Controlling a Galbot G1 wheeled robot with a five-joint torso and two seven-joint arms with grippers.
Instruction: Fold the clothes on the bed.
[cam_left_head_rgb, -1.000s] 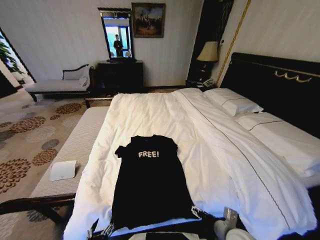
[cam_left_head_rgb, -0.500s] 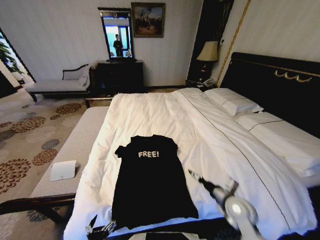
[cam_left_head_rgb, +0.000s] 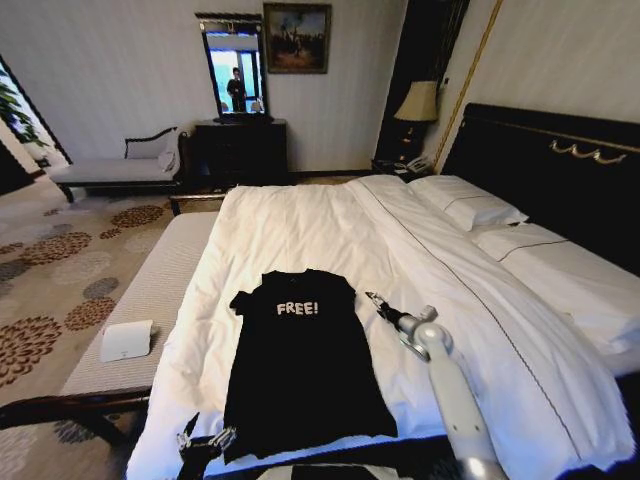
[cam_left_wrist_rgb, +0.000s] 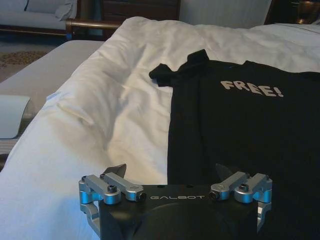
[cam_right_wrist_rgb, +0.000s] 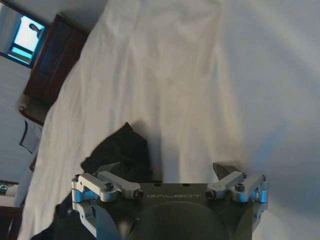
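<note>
The clothes, one black T-shirt (cam_left_head_rgb: 300, 375) with white letters "FREE!", lie flat on the white duvet of the bed (cam_left_head_rgb: 300, 225), collar toward the far side. My right gripper (cam_left_head_rgb: 373, 299) hovers open over the duvet just beside the shirt's right sleeve; the right wrist view has that sleeve (cam_right_wrist_rgb: 124, 149) close under the open gripper (cam_right_wrist_rgb: 169, 167). My left gripper (cam_left_head_rgb: 206, 438) sits low at the bed's near edge by the hem's left corner. In the left wrist view the left gripper (cam_left_wrist_rgb: 171, 172) is open, with the T-shirt (cam_left_wrist_rgb: 250, 130) ahead of it.
White pillows (cam_left_head_rgb: 466, 203) and a dark headboard (cam_left_head_rgb: 545, 160) are at the right. A padded bench (cam_left_head_rgb: 150, 290) with a white folded item (cam_left_head_rgb: 126, 340) runs along the bed's left side. A chaise lounge (cam_left_head_rgb: 110, 170), dresser (cam_left_head_rgb: 240, 150) and lamp (cam_left_head_rgb: 418, 104) stand along the far wall.
My right arm has lifted from the hem's near right corner and reached forward to beside the right sleeve. The left gripper has stayed by the hem's left corner. The shirt lies as before.
</note>
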